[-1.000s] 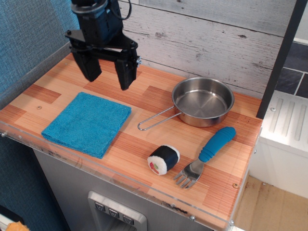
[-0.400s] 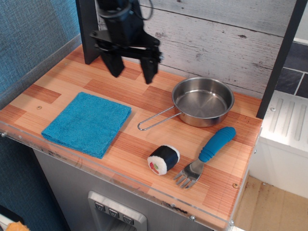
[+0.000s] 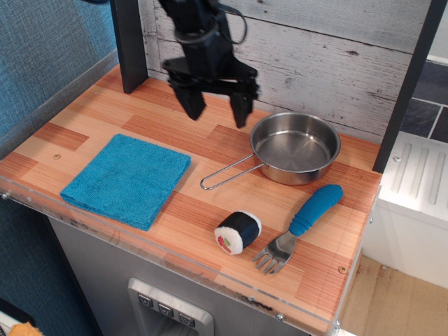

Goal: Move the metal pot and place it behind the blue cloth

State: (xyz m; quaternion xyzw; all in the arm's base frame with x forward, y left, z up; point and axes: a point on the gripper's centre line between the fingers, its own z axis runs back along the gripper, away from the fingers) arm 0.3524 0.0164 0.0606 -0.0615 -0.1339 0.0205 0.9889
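The metal pot (image 3: 295, 148) is a small shiny pan on the wooden counter at the right, its thin wire handle (image 3: 229, 173) pointing left and forward. The blue cloth (image 3: 127, 178) lies flat at the front left. My gripper (image 3: 218, 113) is black, open and empty, hanging above the counter between cloth and pot, just left of the pot's rim and behind its handle.
A sushi roll toy (image 3: 237, 232) and a blue-handled fork (image 3: 302, 223) lie at the front right. A dark post (image 3: 130, 45) stands at the back left, another post (image 3: 409, 77) at the right. A plank wall runs behind; the counter (image 3: 91, 119) has a clear front lip.
My gripper has moved to the right from above the back of the cloth toward the pot, staying open. Nothing on the counter has moved.
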